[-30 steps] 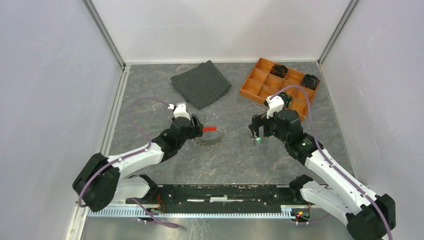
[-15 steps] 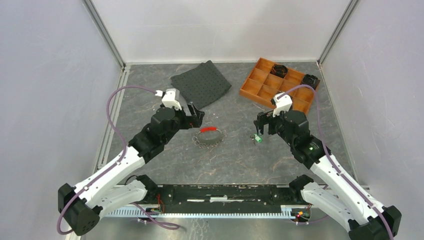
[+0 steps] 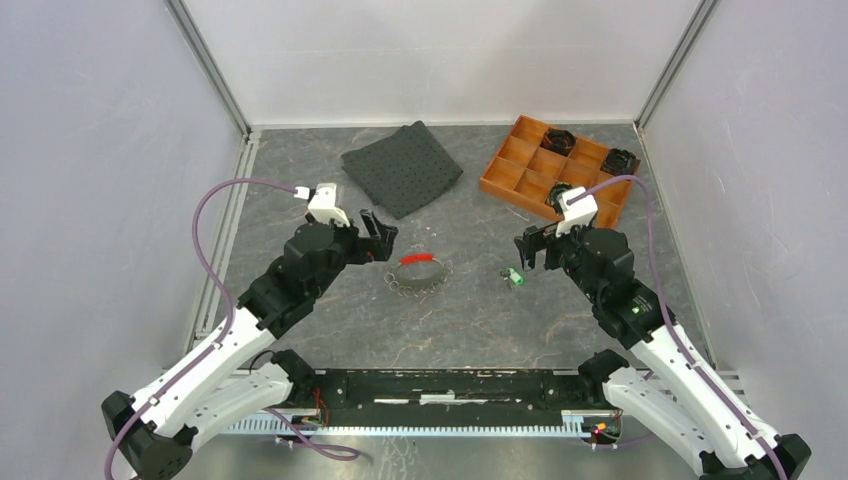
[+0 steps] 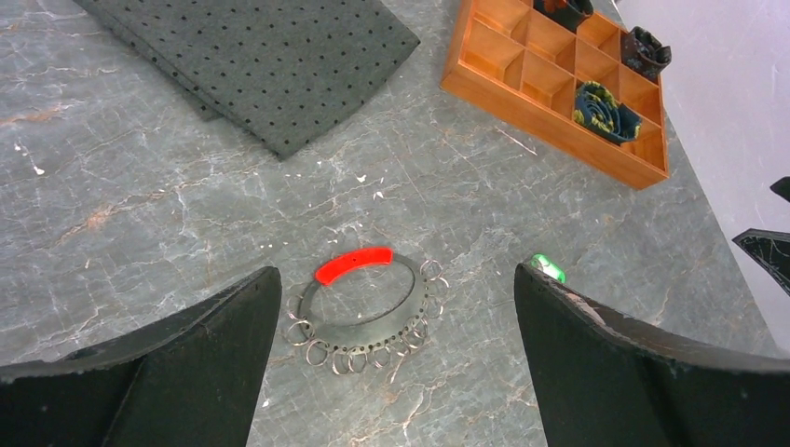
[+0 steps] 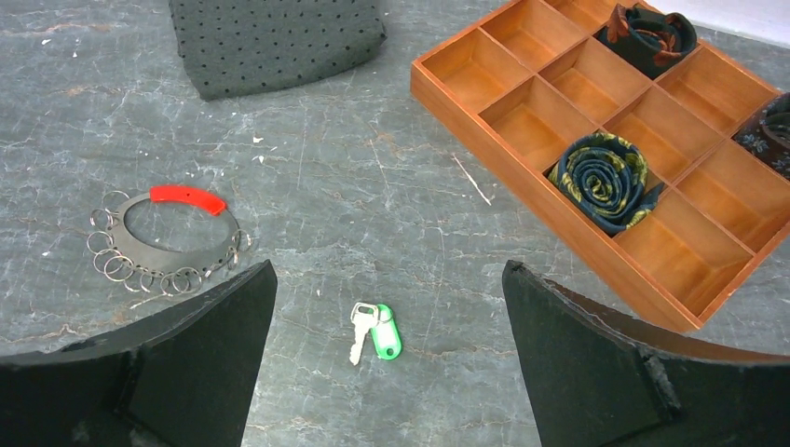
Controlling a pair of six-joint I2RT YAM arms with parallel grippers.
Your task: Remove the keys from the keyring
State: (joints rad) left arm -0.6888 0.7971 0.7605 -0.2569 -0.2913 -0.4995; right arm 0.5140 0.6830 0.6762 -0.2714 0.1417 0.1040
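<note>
Opens the left gripper [image 3: 378, 232], now wide, backing off from the keyring; keeps the right gripper [image 3: 530, 245] wide, empty; leaves the green key [image 5: 377, 332] free, well apart.

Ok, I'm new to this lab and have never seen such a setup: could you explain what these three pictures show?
Two white-and-black robot arms are bolted at the near edge of a grey marbled table. One picture looks down from above; the other two come from a camera on each wrist, so the black shapes at their bottom are that arm's own fingers. The left gripper and right gripper stand open and hold nothing. On the table lie a grey metal keyring with a red piece and small rings, a small key with a green plastic tag apart from it, a folded dark grey dotted cloth, and an orange wooden compartment tray holding rolled fabric.
</note>
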